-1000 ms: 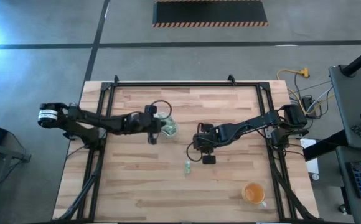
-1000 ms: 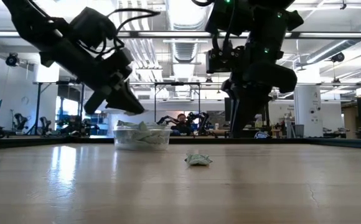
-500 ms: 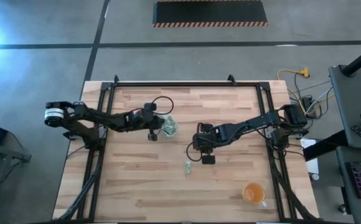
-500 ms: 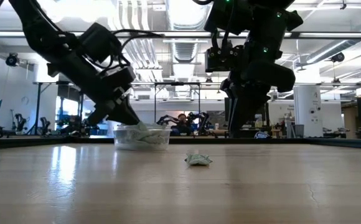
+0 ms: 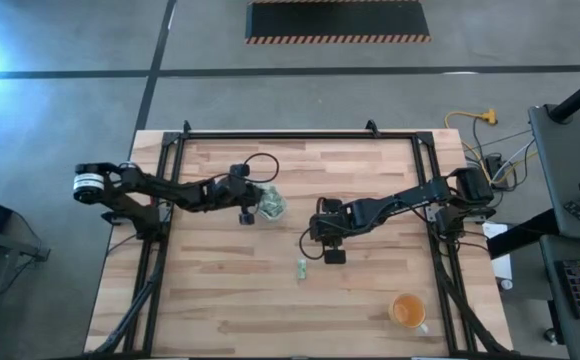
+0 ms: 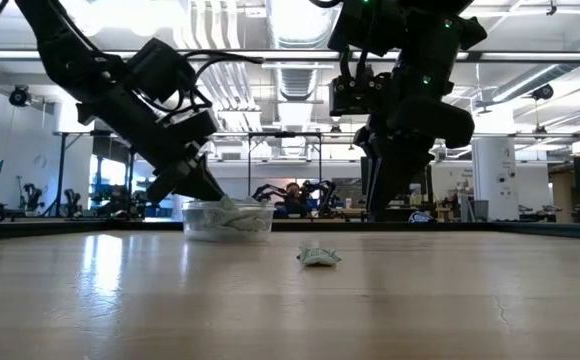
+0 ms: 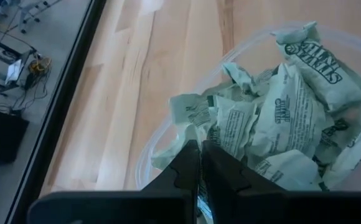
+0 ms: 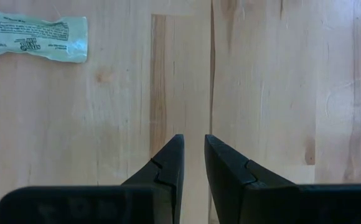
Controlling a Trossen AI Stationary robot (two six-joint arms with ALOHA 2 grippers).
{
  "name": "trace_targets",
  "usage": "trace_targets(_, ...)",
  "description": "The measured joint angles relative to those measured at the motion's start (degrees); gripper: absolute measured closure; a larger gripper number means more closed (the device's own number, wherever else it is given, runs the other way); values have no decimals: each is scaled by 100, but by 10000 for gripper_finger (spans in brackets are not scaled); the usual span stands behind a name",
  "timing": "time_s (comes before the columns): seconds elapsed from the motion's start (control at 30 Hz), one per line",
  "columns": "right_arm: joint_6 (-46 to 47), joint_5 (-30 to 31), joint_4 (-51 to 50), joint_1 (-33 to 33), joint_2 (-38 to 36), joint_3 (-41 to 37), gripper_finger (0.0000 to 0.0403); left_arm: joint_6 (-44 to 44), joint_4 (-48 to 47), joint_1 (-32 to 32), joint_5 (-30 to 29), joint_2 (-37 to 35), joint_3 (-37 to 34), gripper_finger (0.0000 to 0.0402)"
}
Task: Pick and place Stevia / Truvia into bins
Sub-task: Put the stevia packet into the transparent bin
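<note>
The clear bin (image 5: 268, 204) stands left of the table's middle, heaped with crumpled pale green Stevia packets (image 7: 292, 106). My left gripper (image 7: 196, 152) is shut. It slants down from the left, and its tips are at the bin's left rim (image 6: 202, 205), over the packets. One loose packet (image 5: 300, 267) lies flat on the wood near the middle, and shows again in the low view (image 6: 318, 257) and the right wrist view (image 8: 37, 37). My right gripper (image 8: 193, 146) hangs above bare wood beside that packet. It points steeply down, its fingers are a little apart and nothing is between them. My left gripper has its shut fingertips (image 7: 190, 158) right at the bin's rim and the topmost packets. It comes slanting down from the table's left. I cannot tell whether the tips touch the rim or a packet, or whether anything is pinched between them.
An orange cup (image 5: 407, 311) with a handle stands near the front right corner. A black frame (image 5: 300, 135) runs around the tabletop's far and side edges. Bare wood lies between the bin, the loose packet and the cup.
My left gripper has come down toward the bin's left rim and tipped a little steeper. It has stayed shut, and it has held still for the last half second. The bin and the loose packet have not moved.
</note>
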Motion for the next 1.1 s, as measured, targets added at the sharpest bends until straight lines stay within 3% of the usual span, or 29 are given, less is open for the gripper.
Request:
trace_targets(0.13, 0, 1, 2, 0, 0, -2, 349, -34, -13, 0, 41, 0, 0, 373)
trace_targets(0.4, 1, 1, 24, 0, 0, -4, 348, -141, -16, 0, 2, -31, -2, 257)
trace_targets(0.57, 1, 1, 59, 0, 0, -4, 348, -148, -22, -2, 4, -66, 0, 208)
trace_targets(0.83, -49, 1, 84, 0, 0, -7, 349, -163, -146, -89, 11, -339, 38, 189)
trace_targets(1.1, -84, 1, 109, 0, 0, -9, 349, -458, -208, -181, -70, -1084, 15, 189)
